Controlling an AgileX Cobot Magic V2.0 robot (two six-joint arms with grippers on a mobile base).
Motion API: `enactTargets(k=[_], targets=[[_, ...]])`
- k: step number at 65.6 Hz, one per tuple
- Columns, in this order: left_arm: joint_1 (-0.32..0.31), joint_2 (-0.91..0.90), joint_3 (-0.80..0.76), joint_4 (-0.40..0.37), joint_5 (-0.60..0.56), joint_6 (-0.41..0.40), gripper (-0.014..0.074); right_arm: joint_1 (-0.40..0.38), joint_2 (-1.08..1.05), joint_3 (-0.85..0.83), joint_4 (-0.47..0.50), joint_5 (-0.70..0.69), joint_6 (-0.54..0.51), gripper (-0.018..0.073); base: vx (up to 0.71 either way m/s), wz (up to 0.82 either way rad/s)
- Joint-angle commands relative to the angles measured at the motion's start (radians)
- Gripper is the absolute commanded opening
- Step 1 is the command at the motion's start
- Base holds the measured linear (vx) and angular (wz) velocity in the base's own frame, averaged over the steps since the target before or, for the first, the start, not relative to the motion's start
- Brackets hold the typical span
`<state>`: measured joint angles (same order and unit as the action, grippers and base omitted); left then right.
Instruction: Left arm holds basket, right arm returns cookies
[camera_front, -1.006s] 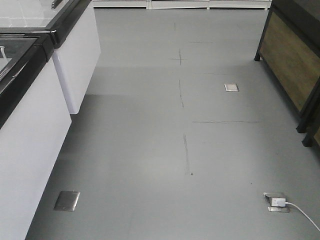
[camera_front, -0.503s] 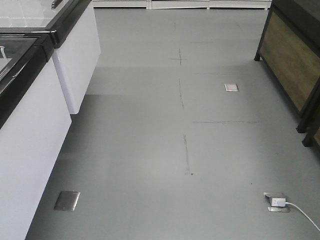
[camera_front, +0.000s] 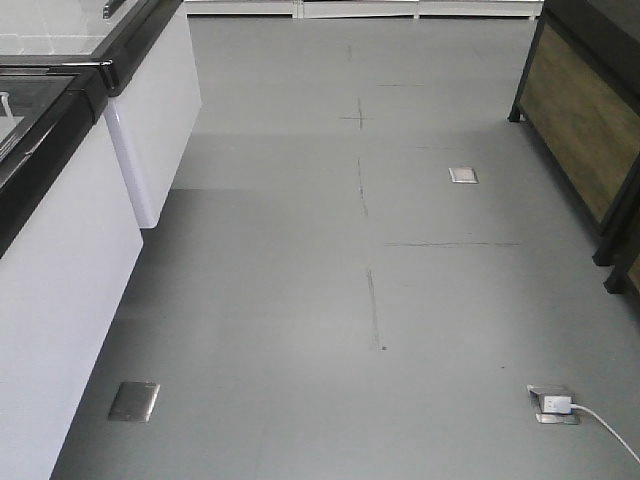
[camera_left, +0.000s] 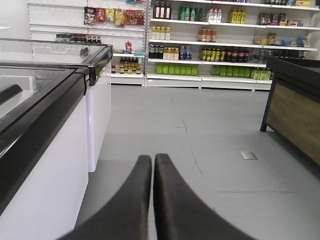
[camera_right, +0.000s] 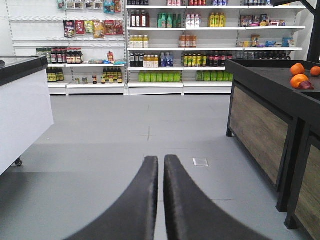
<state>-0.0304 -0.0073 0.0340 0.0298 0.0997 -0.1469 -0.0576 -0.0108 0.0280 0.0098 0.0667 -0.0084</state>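
Two empty grippers, nothing of the task in view

Both of my grippers are pressed together, with only a hairline between the fingers, and neither pinches anything. My left gripper (camera_left: 152, 161) points level down the aisle, just right of the white freezer cabinet (camera_left: 60, 150) with its black rim. My right gripper (camera_right: 161, 161) points the same way, with the dark wood-panelled counter (camera_right: 260, 120) on its right, where oranges (camera_right: 299, 79) lie. Both aim at the stocked shelves (camera_right: 175, 50) on the far wall, well apart from me.

Neither the basket nor the cookies shows in any view. The front camera sees grey floor (camera_front: 300, 300) between cabinet and counter, and a floor socket (camera_front: 553, 402) with a white plug. I judge this to be a travel pose: arms low, forward and side by side, fingers closed so they catch on nothing between cabinet and counter. For my part the task looks unstarted, since my left has no handle to hold and my right no carton. I would need to find the basket before spreading either pair of fingers.
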Motion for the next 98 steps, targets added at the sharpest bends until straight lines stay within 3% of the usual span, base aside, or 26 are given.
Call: enactTargets(k=[1, 62, 72, 89, 98], targets=[[0.0, -0.017, -0.03, -0.004, -0.082, -0.006, -0.0006, -0.001, -0.013, 0.018, -0.01, -0.075, -0.001, -0.0006, 0.0, 0.0], [0.0, -0.017, -0.038, -0.004, -0.081, -0.005, -0.0006, -0.001, -0.014, 0.018, -0.01, -0.075, -0.001, -0.0006, 0.0, 0.0], [0.0, -0.017, -0.044, -0.004, -0.14, -0.004, -0.0006, -0.001, -0.014, 0.018, -0.01, -0.075, -0.001, -0.0006, 0.0, 0.0], [0.0, 0.015, -0.208, 0.004, -0.123, 0.059, -0.0006, -0.001, -0.014, 0.018, -0.01, -0.075, -0.001, -0.0006, 0.0, 0.0], [0.0, 0.113, -0.331, 0.004, -0.037, 0.066, -0.0006, -0.001, -0.014, 0.018, -0.01, -0.075, -0.001, -0.0006, 0.0, 0.0]])
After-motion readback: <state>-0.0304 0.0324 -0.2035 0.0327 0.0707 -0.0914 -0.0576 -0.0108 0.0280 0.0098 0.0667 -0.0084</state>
